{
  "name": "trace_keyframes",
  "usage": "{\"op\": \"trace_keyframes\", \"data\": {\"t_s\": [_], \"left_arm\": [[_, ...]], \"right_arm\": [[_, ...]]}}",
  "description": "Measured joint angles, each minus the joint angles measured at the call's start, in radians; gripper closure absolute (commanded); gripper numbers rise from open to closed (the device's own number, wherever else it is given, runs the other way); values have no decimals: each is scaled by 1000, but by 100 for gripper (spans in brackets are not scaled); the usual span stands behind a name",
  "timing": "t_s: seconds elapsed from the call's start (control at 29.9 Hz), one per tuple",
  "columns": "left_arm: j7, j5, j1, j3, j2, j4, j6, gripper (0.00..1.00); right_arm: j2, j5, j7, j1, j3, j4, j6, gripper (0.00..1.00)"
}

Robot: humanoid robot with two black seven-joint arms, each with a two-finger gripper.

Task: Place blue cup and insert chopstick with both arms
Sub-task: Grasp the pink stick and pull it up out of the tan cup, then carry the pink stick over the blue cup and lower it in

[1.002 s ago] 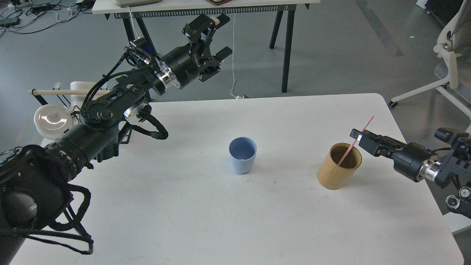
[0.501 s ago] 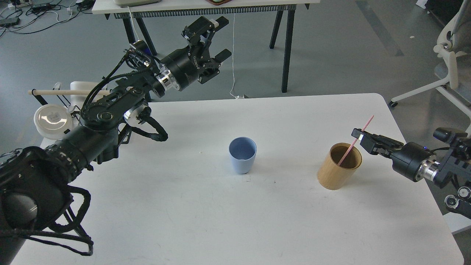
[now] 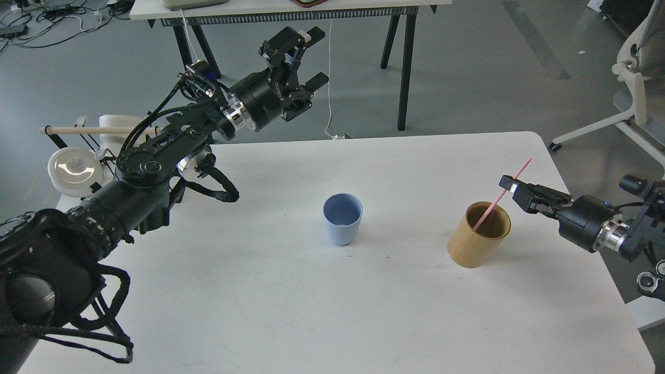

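On white table (image 3: 260,311), centre: blue cup (image 3: 342,218) stood upright, empty, already placed, ready for stick. Right of it, well apart: tan wooden holder (image 3: 478,235), pink chopstick (image 3: 501,195) leaning inside, upper part pinched by right gripper (image 3: 511,187), jaws closed on it, likely for lifting out toward cup. Holder rim could snag stick. Farther left, raised above table's far edge: left gripper (image 3: 306,59), fingers spread, empty, clear of cup. At table's far left corner: wire rack with wooden rod (image 3: 85,129), white lidded container (image 3: 74,169).
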Motion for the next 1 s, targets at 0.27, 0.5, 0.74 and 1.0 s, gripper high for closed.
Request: {"op": "trace_keyframes", "data": {"t_s": [0.27,0.5,0.74,1.0], "left_arm": [[0,0,1,0,-3,1,0,1],[0,0,6,0,5,1,0,1],[0,0,66,1,57,2,0,1],[0,-1,130,0,120,8,0,1]], "right_arm": [[-119,6,0,54,6,103,7,100],[-274,18,0,166,11,245,19,100],[-260,26,0,308,24,301,29,100],[129,-16,0,459,-49,83,98,100]]}}
